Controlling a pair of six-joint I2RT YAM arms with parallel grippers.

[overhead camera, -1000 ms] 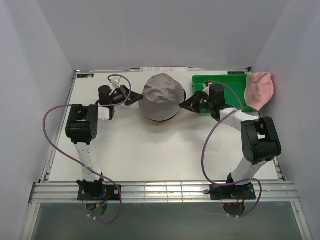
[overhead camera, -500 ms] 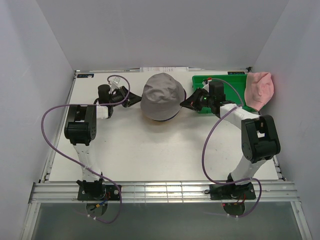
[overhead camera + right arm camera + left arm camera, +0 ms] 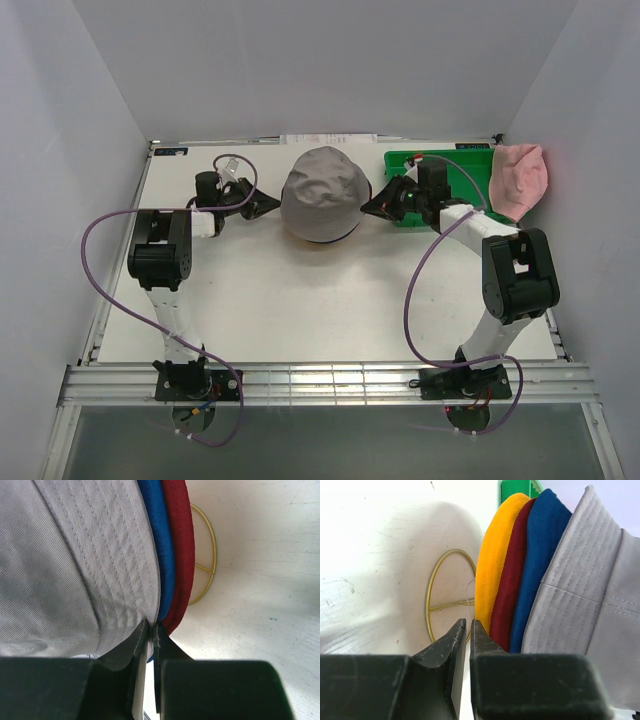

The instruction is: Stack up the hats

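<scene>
The soft grey fabric bucket hat (image 3: 320,190) is sitting upright, the right hand (image 3: 151,626) pinching its brim, the left hand (image 3: 468,625) slightly parted.

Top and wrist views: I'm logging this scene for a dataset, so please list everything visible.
grey hat: 1, grey, top of the stack, far middle of table
blue hat: 1, blue, under the grey one
red hat: 1, dark red, under the blue
yellow hat: 1, yellow, bottom of the stack
pink hat: 1, pink, at the bin's right end
bin: 1, green, far right
stand: 1, gold wire, under the stack
table: 1, white
cables: 2, purple, one per arm
left gripper: black, left of the stack, narrow gap between jaws
right gripper: black, shut on the grey hat's brim
</scene>
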